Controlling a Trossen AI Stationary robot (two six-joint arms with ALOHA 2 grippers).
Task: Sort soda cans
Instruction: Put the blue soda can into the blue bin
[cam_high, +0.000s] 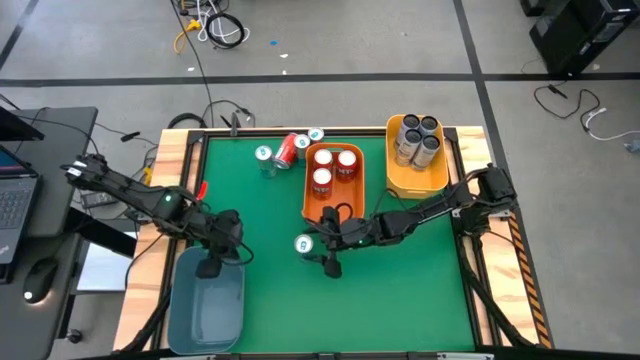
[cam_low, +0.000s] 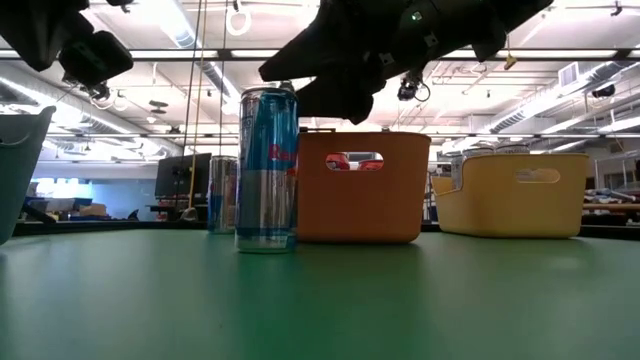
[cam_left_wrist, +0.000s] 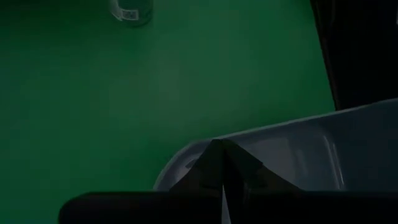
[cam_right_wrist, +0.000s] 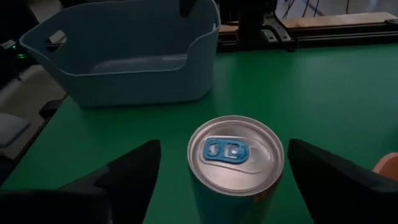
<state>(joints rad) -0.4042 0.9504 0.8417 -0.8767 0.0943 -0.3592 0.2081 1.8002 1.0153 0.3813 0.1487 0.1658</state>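
Teal-blue can (cam_right_wrist: 235, 163) upright between right gripper's (cam_right_wrist: 224, 171) wide fingers — left gripper (cam_left_wrist: 222, 177) pinched closed over blue bin (cam_left_wrist: 323, 149)

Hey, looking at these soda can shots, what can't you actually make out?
- Blue bin floor: high view, left end effector covers part.
- Cans behind the teal can: low view, it and the orange bin hide most.
- Dark cans labels: high view, too small.
- Teal can's side: right wrist view, cut off by the edge.
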